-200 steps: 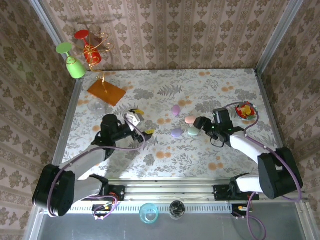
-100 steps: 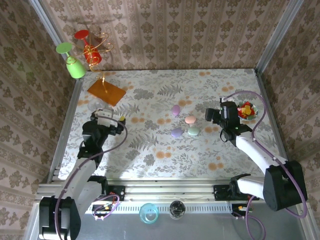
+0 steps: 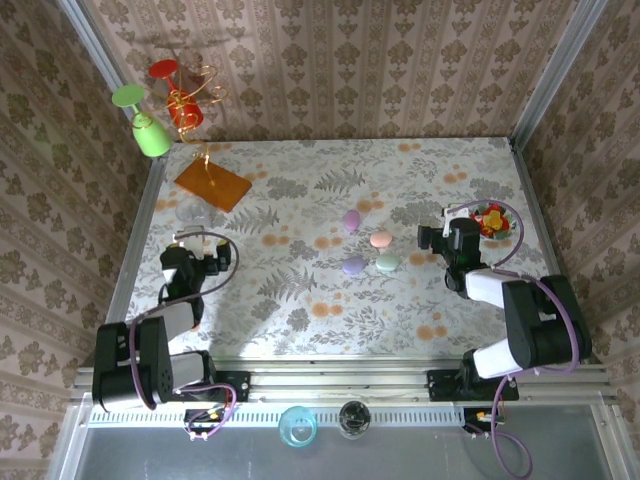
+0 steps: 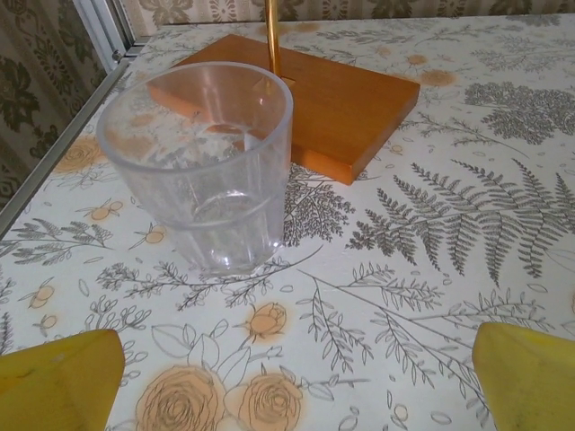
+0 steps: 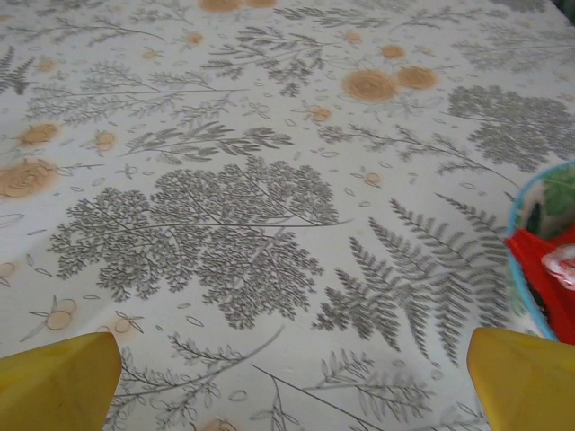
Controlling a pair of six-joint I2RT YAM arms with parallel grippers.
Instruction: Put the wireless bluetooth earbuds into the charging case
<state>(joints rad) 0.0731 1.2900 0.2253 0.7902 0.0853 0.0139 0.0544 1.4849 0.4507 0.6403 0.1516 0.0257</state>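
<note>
Jaws gape wide on both arms, left facing a clear tumbler on the counter, right beside a sweets bowl; four pastel cases lie between.

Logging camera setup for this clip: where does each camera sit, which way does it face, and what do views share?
Top external: above and behind the arm bases, looking down on the floral table; both arms show.
Left wrist: low over the table, facing the clear glass and wooden base; left gripper open, yellow fingertips at the bottom corners.
Right wrist: low, facing tablecloth and the sweets bowl at right; right gripper open, fingertips likewise.
Shared: top and left wrist both see glass and base; top and right wrist, the bowl.
</note>
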